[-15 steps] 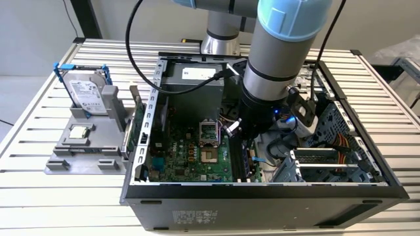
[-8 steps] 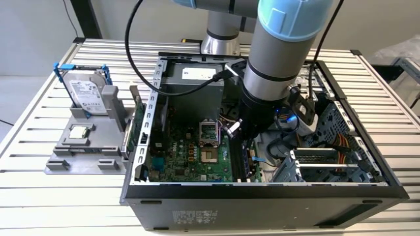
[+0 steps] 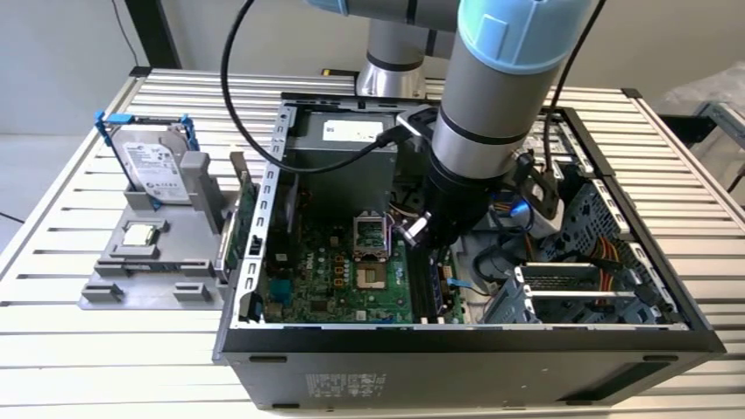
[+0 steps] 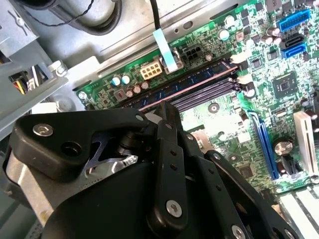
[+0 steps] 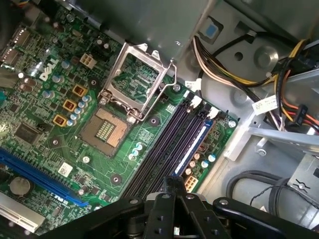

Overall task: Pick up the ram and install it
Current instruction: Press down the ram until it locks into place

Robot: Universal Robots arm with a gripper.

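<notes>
Even bright daylight, sharp frames

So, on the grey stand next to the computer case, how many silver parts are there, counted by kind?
On the grey stand, in the exterior view:
Hard drive: 1
Processor chip: 1
Total: 2

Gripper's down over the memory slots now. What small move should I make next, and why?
Probably a short, gentle push straight down. In the first wrist view the gripper sits over the near end of the ram, which stands in the memory slot nearest the board's edge. Whether it is fully seated, or the white latch at its far end has closed, cannot be told.
</notes>
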